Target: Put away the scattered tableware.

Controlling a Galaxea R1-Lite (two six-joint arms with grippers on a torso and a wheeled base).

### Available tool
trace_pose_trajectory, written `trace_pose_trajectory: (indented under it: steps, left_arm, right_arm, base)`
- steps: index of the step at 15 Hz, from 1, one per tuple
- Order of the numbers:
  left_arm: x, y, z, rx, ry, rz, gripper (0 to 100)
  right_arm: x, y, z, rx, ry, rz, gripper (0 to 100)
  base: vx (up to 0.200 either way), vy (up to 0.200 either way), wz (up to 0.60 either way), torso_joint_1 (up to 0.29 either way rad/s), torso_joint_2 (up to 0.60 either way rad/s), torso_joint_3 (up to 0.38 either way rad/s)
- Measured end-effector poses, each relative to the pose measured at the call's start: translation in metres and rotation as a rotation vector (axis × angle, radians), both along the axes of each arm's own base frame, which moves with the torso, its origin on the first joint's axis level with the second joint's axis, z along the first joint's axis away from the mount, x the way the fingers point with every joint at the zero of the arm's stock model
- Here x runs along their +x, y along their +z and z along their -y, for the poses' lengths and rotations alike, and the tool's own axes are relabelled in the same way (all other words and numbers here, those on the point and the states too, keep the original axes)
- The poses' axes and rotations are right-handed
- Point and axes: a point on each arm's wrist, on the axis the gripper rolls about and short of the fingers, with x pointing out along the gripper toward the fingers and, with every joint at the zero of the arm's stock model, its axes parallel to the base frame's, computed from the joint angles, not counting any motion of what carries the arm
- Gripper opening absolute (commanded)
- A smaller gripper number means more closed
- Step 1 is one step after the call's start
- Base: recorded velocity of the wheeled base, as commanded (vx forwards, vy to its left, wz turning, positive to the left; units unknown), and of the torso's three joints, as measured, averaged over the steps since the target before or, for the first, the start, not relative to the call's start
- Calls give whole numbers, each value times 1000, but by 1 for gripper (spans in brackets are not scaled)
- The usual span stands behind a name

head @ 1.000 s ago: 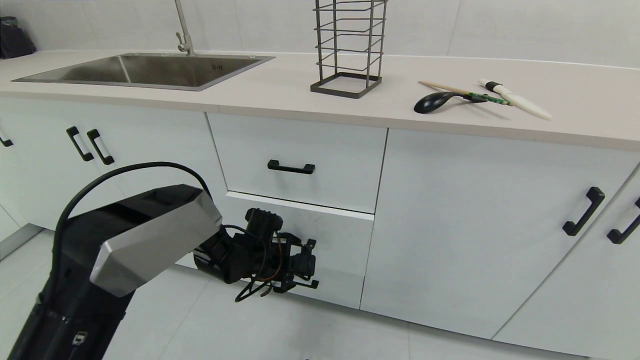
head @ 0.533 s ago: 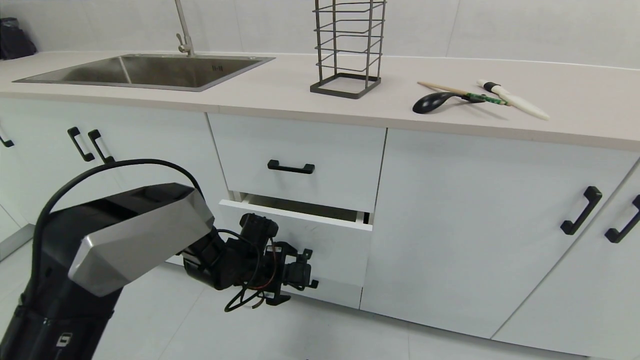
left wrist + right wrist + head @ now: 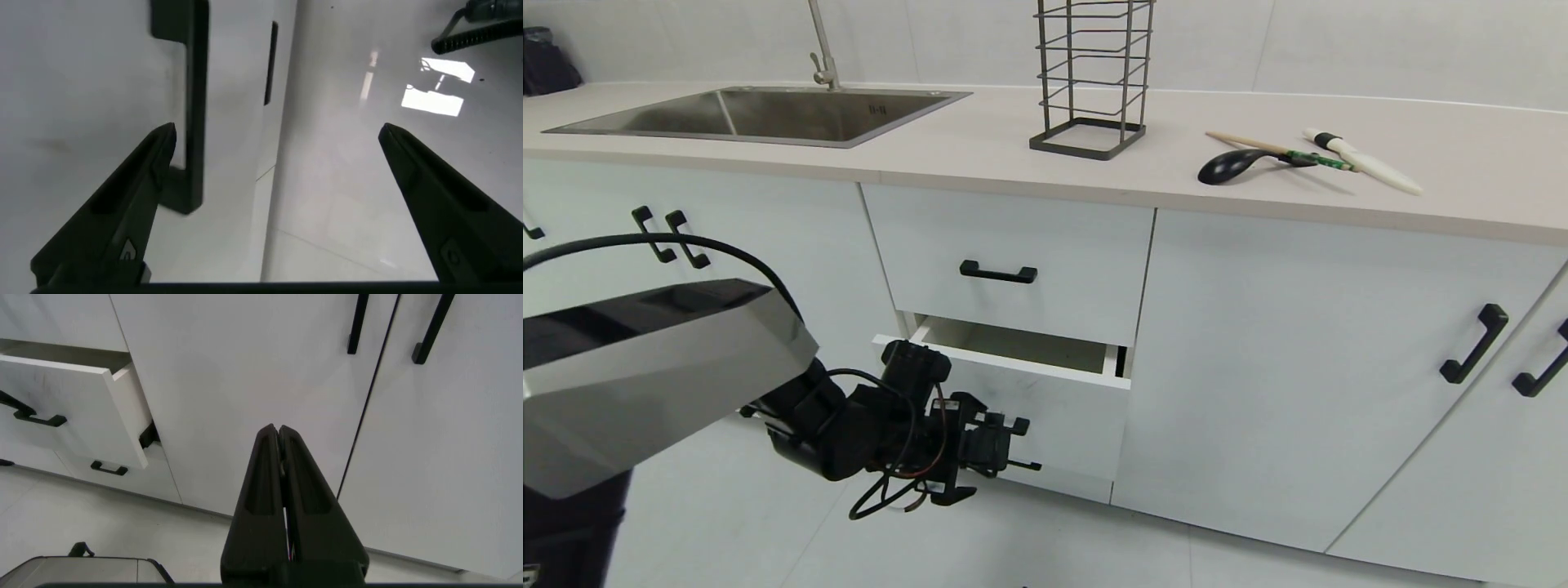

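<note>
Barely started: drawer (image 3: 1029, 392) part-open, left pincer (image 3: 1025, 445) released beside its handle (image 3: 192, 106), right pincer (image 3: 282, 433) clenched, empty; spoon (image 3: 1229, 166), chopsticks (image 3: 1258, 145), white utensil (image 3: 1372, 167) unstowed toward bench's (image 3: 980, 155) right edge.

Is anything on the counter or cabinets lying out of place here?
Yes. A black spoon, chopsticks and a white utensil lie loose on the countertop, right of the wire rack. The lower drawer stands partly open, the left hand at its front.
</note>
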Motion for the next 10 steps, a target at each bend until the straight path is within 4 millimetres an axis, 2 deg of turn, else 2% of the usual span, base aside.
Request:
trace_pose_trajectory:
  steps: [7, 10]
  left_arm:
    - [-39, 72, -12, -115, 0, 111, 100]
    - [-44, 91, -12, -172, 22, 161, 100]
  right_arm:
    - [0, 0, 0, 0, 0, 0, 0]
    - [0, 0, 0, 0, 0, 0, 0]
  base:
    - [0, 0, 0, 0, 0, 0]
    - [0, 0, 0, 0, 0, 0]
